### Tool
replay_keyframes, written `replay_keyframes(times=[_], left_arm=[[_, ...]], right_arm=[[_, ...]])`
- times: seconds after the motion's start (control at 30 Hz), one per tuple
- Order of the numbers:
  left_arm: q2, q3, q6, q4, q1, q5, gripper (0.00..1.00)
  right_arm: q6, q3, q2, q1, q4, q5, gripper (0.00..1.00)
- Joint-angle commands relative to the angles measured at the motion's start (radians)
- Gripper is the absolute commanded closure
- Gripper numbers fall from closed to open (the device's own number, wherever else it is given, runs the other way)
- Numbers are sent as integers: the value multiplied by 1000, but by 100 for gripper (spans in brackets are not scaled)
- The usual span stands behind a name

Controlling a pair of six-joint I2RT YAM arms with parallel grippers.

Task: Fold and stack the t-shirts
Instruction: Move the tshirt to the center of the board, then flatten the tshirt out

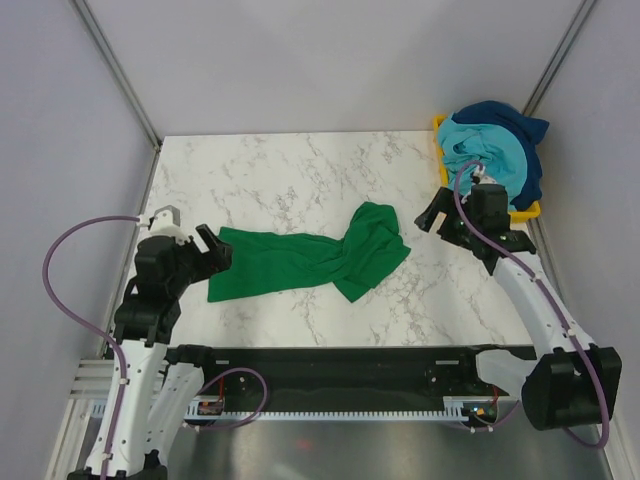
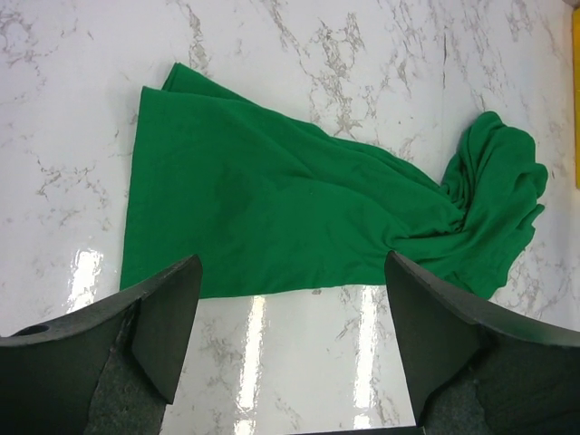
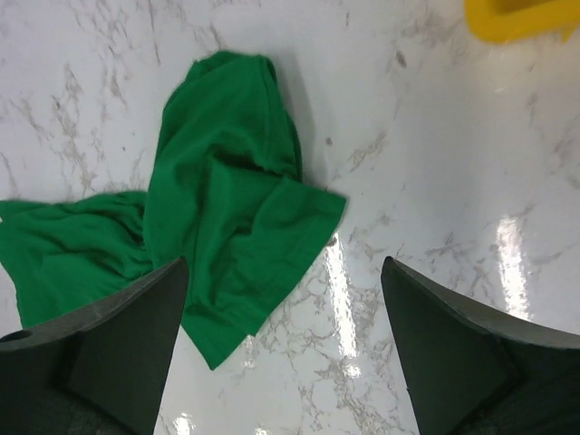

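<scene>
A green t-shirt [image 1: 310, 262] lies crumpled on the marble tabletop [image 1: 280, 180], its left part spread fairly flat and its right end bunched into folds. The left hand [image 2: 292, 272] hovers at the shirt's left edge, fingers spread wide and holding nothing. The right hand [image 3: 283, 272], equally wide and empty, hangs beside the bunched end. At the far right corner, a pile of teal and navy t-shirts [image 1: 495, 150] fills a yellow bin [image 1: 440, 125].
</scene>
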Motion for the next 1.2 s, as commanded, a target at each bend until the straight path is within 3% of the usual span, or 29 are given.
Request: replay_keyframes(times=[0.0,0.2,0.63,0.7,0.77,0.87,1.17], left_arm=[[35,-6,-108,14,-3,-26,12],[71,-73,-261,-3,-2,-126,13],[133,-190,-392,25,-2,-295,17],[155,-207,-409,29,-2,-330,18],[202,-217,-432,28,-2,-353,19],[262,-236,-458,31,-2,-346,20],[333,-293,-521,74,-2,-359,21]], right_arm=[[44,-131,47,14,98,-106,6],[44,-189,190,18,231,-155,18],[50,-154,498,18,435,-186,42],[52,-160,514,18,442,-190,46],[43,-156,538,18,466,-205,61],[29,-157,545,17,463,-213,72],[49,-176,540,17,475,-262,83]])
